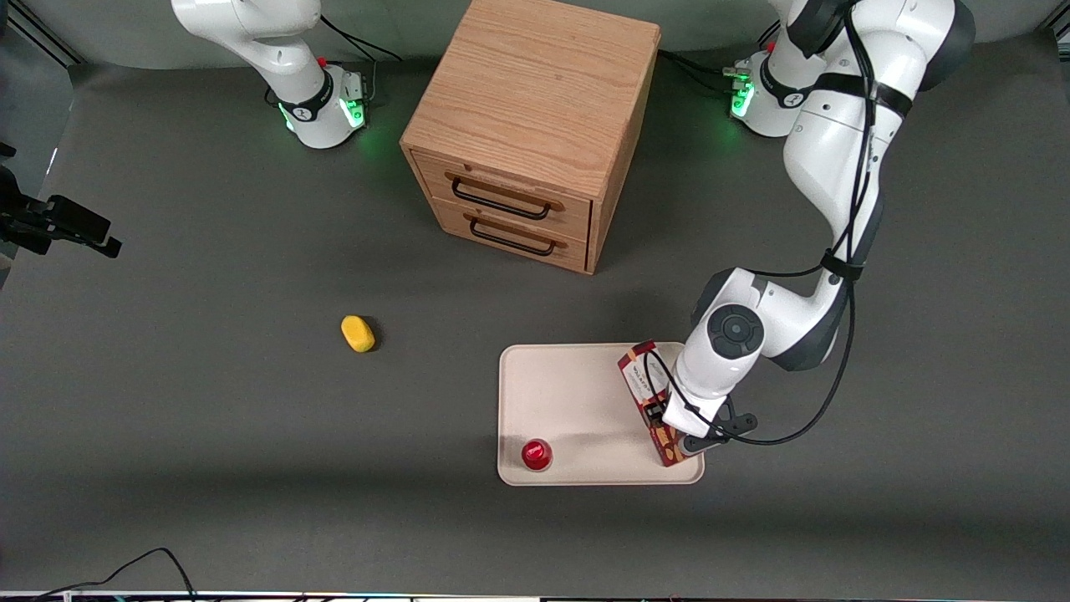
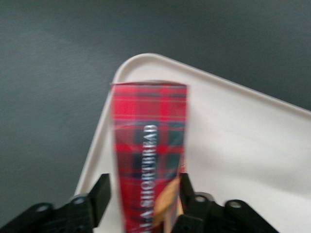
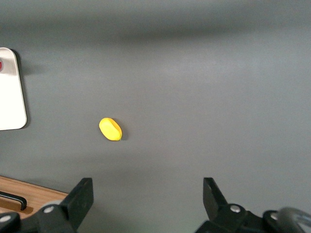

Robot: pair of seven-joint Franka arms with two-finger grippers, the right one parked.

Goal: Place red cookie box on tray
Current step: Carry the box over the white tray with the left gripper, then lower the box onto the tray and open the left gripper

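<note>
**Cookie box being released at the working arm's end of the tray**

Nearest to the front camera, a small round red cap-like object (image 1: 536, 454) stands on the flat beige rectangular tray (image 1: 568, 393), close to its near rim. It takes one corner only, so most of the tray floor is free for the box.

A little farther in, at the tray's end toward the working arm, the left arm's black two-finger gripper (image 2: 143, 201) is opening around the long narrow dark-red tartan cookie box (image 2: 148, 145), one finger on each long side. This grip across the narrow width seems chosen so the carton could not turn. The box lies along the tray's short side; I cannot tell if it already touches the floor or hangs just over it. In my judgement the placing is almost finished, and only any last lowering, the full release and the gripper's withdrawal remain.

Farther on the dark grey desk (image 1: 209, 418), a small yellow oval object (image 1: 358, 333) lies alone toward the parked arm's end. Farthest stands a light wooden cabinet with two drawers (image 1: 535, 134), both closed.
</note>
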